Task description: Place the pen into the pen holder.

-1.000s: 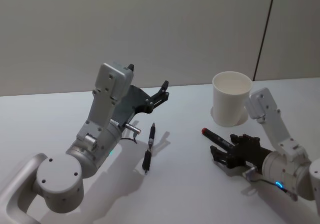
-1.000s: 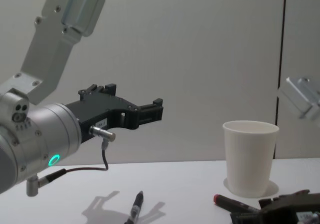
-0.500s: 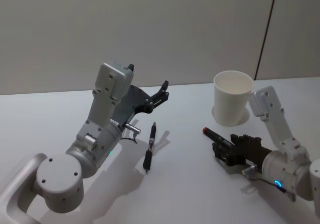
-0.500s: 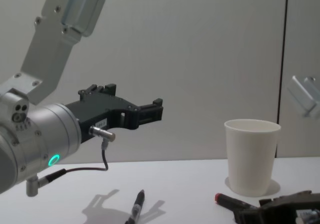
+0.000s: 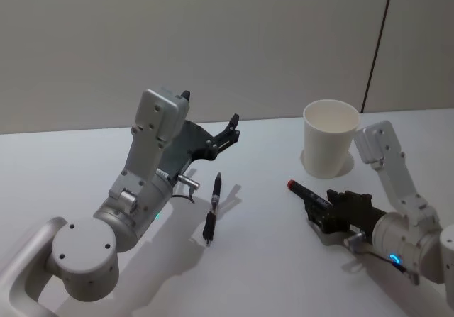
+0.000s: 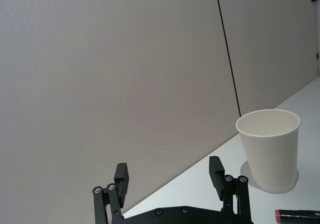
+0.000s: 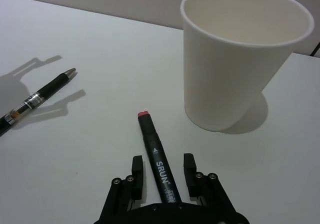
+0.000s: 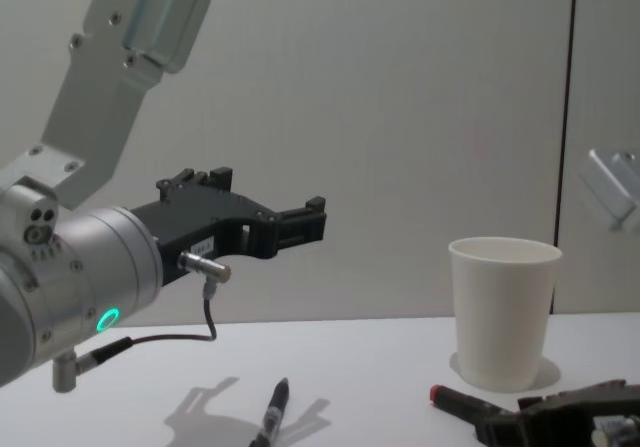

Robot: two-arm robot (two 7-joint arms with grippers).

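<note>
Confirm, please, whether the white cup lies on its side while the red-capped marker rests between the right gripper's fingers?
Not quite: the white cup stands upright, as the chest view shows. The red-capped marker does rest between the fingers of the right gripper.

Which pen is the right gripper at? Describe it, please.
Start at the white cup on the right. Just in front of it lies a thick black marker, between the open fingers of the right gripper. Unlike the slim pen to its left, it has a red end.
</note>
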